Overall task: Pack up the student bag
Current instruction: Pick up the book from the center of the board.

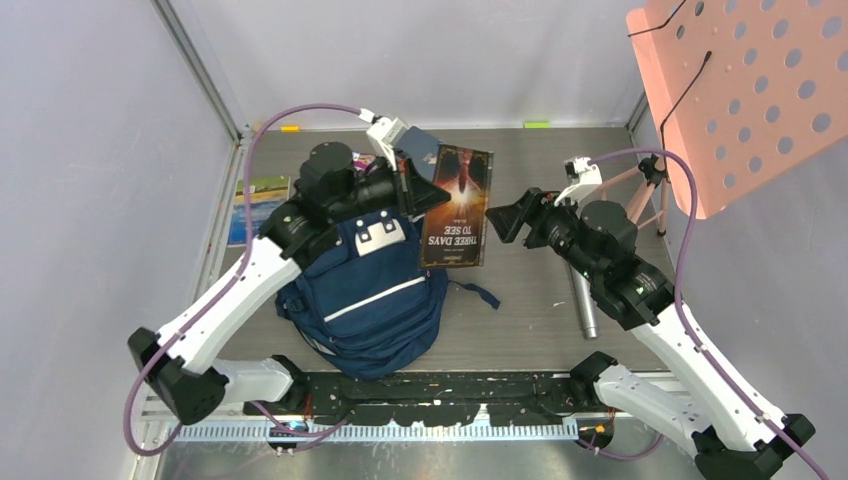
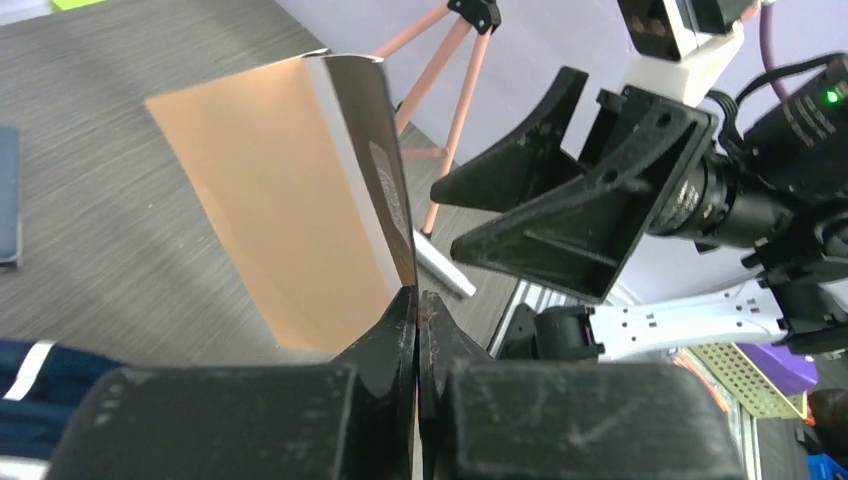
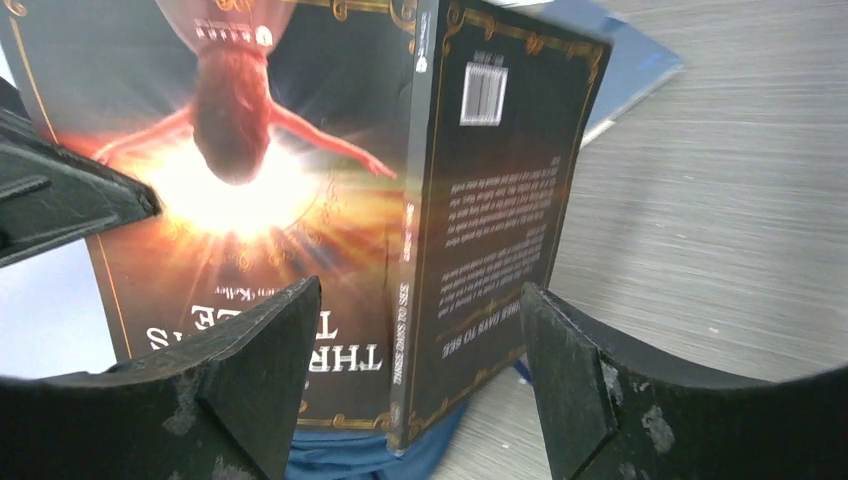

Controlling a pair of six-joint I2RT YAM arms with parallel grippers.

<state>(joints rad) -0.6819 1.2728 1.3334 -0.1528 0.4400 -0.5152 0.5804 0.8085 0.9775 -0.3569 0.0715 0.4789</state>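
The navy student bag (image 1: 365,300) lies on the table in front of the left arm, white patches and a grey stripe facing up. My left gripper (image 1: 428,192) is shut on the cover edge of a dark book titled "Three Days to See" (image 1: 458,205) and holds it over the bag's top right. In the left wrist view the jaws (image 2: 417,295) pinch the thin cover (image 2: 300,200). My right gripper (image 1: 500,215) is open and empty, just right of the book. In the right wrist view the book's spine (image 3: 410,250) stands between my open fingers (image 3: 420,370), over blue bag fabric (image 3: 370,455).
A silver cylinder (image 1: 583,300) lies on the table under the right arm. A pink tripod (image 1: 650,190) with a pink perforated board (image 1: 740,90) stands at the back right. A blue notebook (image 1: 422,150) lies behind the book. Colourful booklets (image 1: 258,205) lie at the left edge.
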